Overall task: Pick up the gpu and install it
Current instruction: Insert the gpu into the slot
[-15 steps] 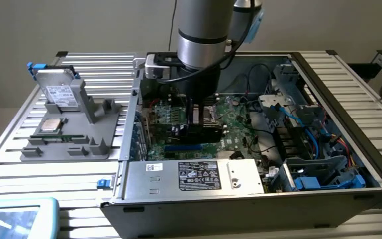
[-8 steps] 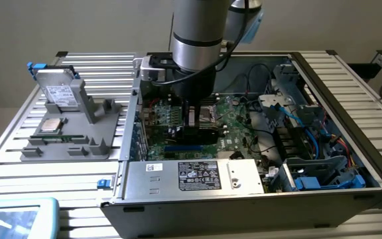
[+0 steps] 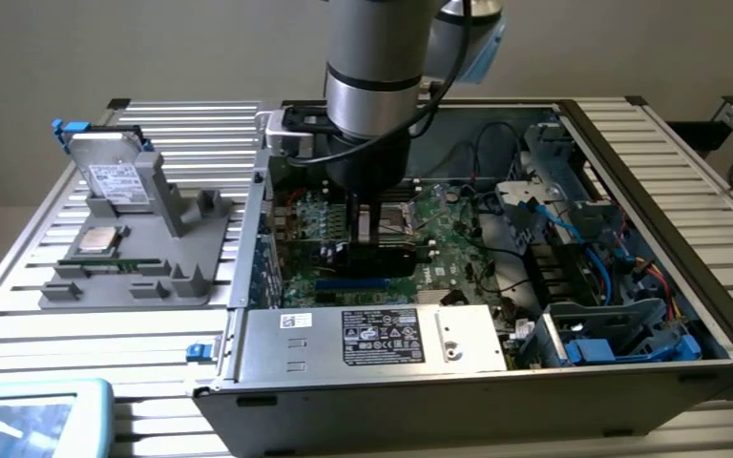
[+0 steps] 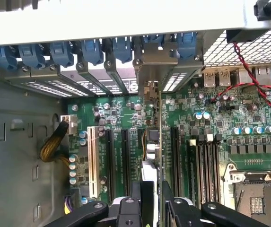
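The gpu [image 3: 374, 258] shows as a black card standing on edge over the green motherboard [image 3: 450, 243] inside the open computer case. My gripper [image 3: 369, 227] reaches straight down from the arm and is shut on the card's top edge. In the wrist view the gpu [image 4: 159, 137] appears edge-on as a thin line running between the black expansion slots. Its silver bracket [image 4: 155, 64] sits against the row of rear slot openings. My gripper [image 4: 157, 201] has a dark finger on each face of the card. Whether the card is seated in a slot I cannot tell.
A grey holder [image 3: 131, 281] on the exterior view's left carries a silver hard drive [image 3: 118, 176], a processor [image 3: 96, 239] and a memory stick [image 3: 112, 265]. The power supply [image 3: 366, 339] fills the case's near left part in that view. Cables [image 3: 538, 248] and blue drive bays [image 3: 609, 348] crowd the exterior view's right. Blue slot clips [image 4: 92, 49] line the rear.
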You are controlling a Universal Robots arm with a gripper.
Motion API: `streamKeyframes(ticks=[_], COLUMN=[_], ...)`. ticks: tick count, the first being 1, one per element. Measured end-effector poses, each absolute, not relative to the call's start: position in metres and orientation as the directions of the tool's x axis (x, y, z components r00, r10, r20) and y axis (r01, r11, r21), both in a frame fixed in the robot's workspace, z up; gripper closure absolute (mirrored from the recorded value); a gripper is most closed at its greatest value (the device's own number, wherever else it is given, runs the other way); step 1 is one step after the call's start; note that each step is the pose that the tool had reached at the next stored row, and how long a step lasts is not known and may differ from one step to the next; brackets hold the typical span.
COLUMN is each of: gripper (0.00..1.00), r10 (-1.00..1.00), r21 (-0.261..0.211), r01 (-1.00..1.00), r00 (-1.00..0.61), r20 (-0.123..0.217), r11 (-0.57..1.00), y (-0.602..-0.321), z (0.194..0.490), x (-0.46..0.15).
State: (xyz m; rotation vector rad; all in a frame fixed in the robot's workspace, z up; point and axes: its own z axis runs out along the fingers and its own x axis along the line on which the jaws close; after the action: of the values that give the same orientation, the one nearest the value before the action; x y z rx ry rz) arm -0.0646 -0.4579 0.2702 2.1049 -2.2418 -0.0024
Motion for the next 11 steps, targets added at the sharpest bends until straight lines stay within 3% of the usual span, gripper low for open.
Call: streamKeyframes(ticks=[11], gripper=[0.73], r10=[-0.997], r21=[0.034], r01=[-0.997], r00=[-0.064], r20=[0.043], r11=[0.065], y=[-0.457], z=[0.2666], x=[-0.0675])
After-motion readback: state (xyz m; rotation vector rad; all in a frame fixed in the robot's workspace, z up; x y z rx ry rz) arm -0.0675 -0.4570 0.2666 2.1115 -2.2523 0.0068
